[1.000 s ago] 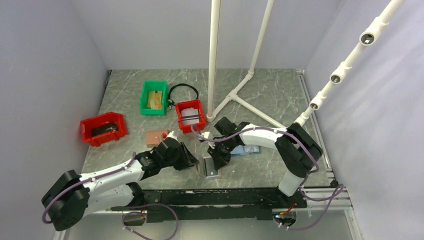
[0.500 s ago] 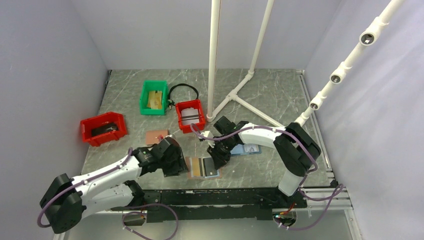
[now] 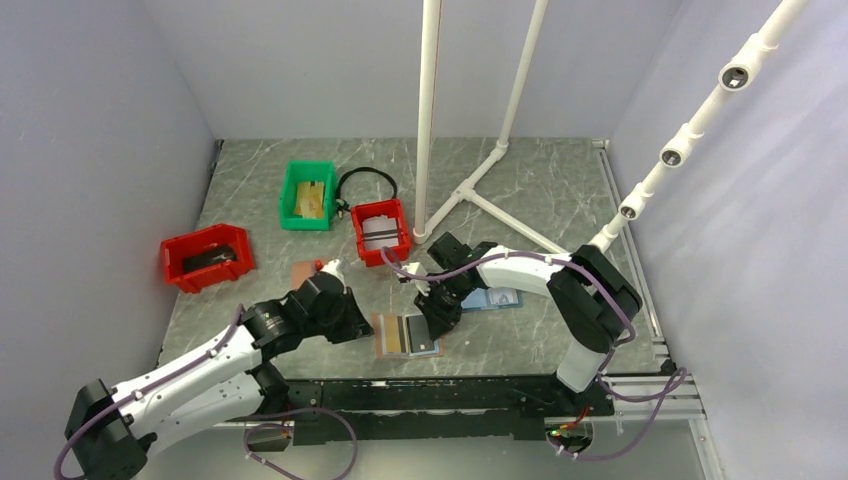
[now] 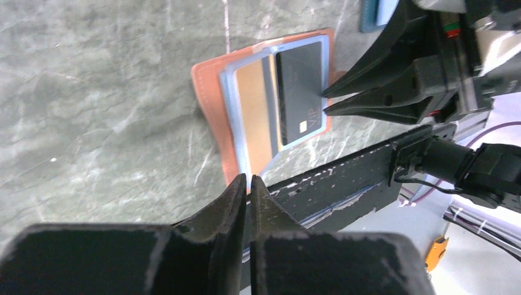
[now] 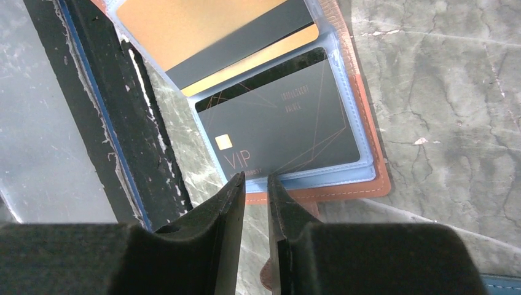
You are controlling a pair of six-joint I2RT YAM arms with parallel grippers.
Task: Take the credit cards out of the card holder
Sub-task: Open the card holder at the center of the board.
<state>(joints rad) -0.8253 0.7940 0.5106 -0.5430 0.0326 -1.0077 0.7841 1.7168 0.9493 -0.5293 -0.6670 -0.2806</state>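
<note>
The card holder [image 3: 383, 349] lies open flat near the table's front edge, brown outside with light blue inside [image 4: 209, 92] [image 5: 368, 123]. Its left half holds a gold card with a dark stripe [image 3: 392, 335] [image 4: 253, 104] [image 5: 184, 24]. Its right half holds a dark grey "VIP" card [image 3: 422, 335] [image 4: 300, 86] [image 5: 289, 123]. My left gripper [image 3: 356, 325] [image 4: 249, 178] is shut and empty, tips at the holder's left edge. My right gripper [image 3: 437, 322] [image 5: 253, 181] hovers at the VIP card's outer edge, jaws a narrow gap apart with nothing between them.
An all-blue holder [image 3: 492, 298] lies right of my right gripper. Two red bins [image 3: 381, 230] [image 3: 206, 257], a green bin [image 3: 307, 195] and a black cable [image 3: 365, 180] sit further back. White pipes [image 3: 428, 120] stand behind. A black rail [image 3: 420, 395] runs along the front edge.
One second ago the holder was folded. My left gripper swung its flap open to the left, then drew back leftward. My right gripper stayed at the holder's right side.
</note>
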